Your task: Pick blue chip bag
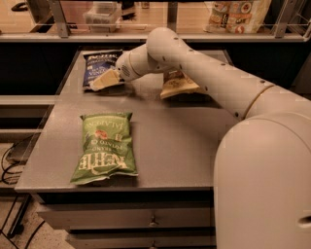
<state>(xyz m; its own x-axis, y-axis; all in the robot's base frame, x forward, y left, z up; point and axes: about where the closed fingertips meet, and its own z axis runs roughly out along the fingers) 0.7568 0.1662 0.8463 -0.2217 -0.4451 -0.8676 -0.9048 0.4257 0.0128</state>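
Note:
The blue chip bag lies flat at the far left corner of the grey table. My gripper reaches in from the right on the long white arm and hangs over the bag's near edge, just above it. The gripper's pale fingers point left and down toward the bag.
A green Kettle jalapeño chip bag lies at the table's front left. A tan chip bag sits behind my arm at the table's middle back. A shelf with a clear container and snack bags runs behind the table. Drawers sit under the tabletop.

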